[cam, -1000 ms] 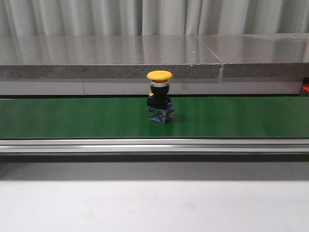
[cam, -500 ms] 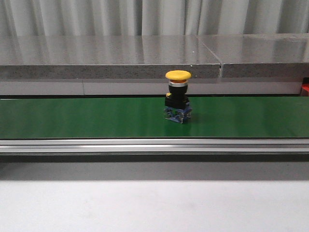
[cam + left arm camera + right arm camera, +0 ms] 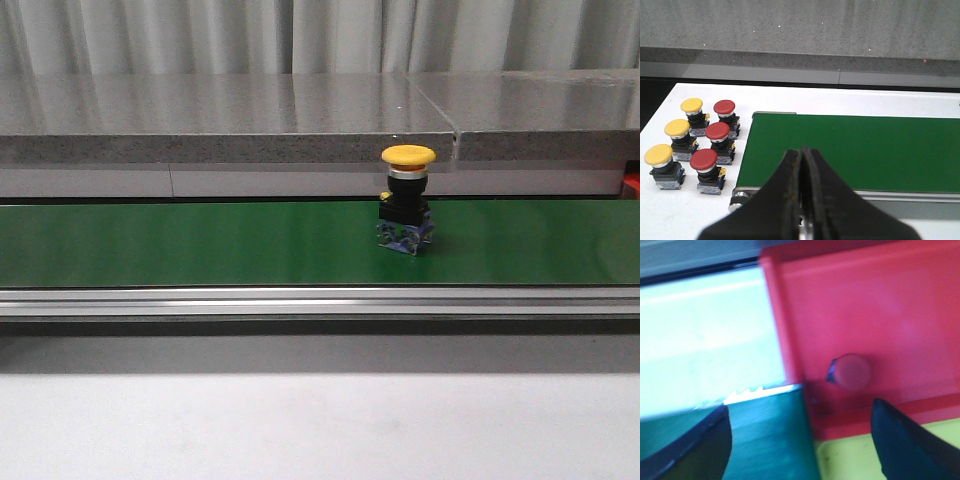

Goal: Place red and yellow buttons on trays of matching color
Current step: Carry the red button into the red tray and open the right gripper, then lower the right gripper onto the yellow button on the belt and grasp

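Our left gripper (image 3: 801,165) has its fingers pressed together, empty, above the near end of the green conveyor belt (image 3: 850,150). Beside that end, three yellow buttons (image 3: 677,128) and three red buttons (image 3: 717,131) stand on the white table (image 3: 700,97). Our right gripper (image 3: 800,440) is spread wide over a red tray (image 3: 865,305) holding one red button (image 3: 851,372); a yellow tray (image 3: 850,460) adjoins it. On the belt, a yellow button (image 3: 407,200) stands upright, right of centre.

Even, soft light out front with dull sheen on the grey ledge (image 3: 230,105); the right wrist view is smeared, washed-out.
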Motion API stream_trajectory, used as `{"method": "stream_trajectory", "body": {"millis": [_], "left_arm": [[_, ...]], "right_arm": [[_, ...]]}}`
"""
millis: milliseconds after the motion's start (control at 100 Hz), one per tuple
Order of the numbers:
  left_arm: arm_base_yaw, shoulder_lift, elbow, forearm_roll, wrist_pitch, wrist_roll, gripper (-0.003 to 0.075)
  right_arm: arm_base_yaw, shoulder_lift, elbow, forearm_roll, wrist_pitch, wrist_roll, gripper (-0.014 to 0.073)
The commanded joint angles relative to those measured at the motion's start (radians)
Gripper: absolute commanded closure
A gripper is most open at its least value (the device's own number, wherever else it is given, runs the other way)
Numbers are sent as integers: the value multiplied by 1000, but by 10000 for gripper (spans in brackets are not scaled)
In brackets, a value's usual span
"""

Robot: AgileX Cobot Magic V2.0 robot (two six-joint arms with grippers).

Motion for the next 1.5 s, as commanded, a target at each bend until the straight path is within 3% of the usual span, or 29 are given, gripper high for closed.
{"method": "stream_trajectory", "body": {"millis": [0,450,830,1370,1490], "left_arm": [[-5,10,-27,5,-75,-7,739],[-5,10,-27,5,-75,-7,739],[-5,10,-27,5,-75,-7,739],[-5,10,-27,5,-75,-7,739],[-5,10,-27,5,-75,-7,739]], "right_arm": [[45,-117,38,3,-21,-36,19],[330,-338,384,9,-13,-49,19],[529,-317,440,23,-116,-57,19],[569,-171,388,125,-236,-123,25],[569,-160,373,125,-251,-123,92]]}}
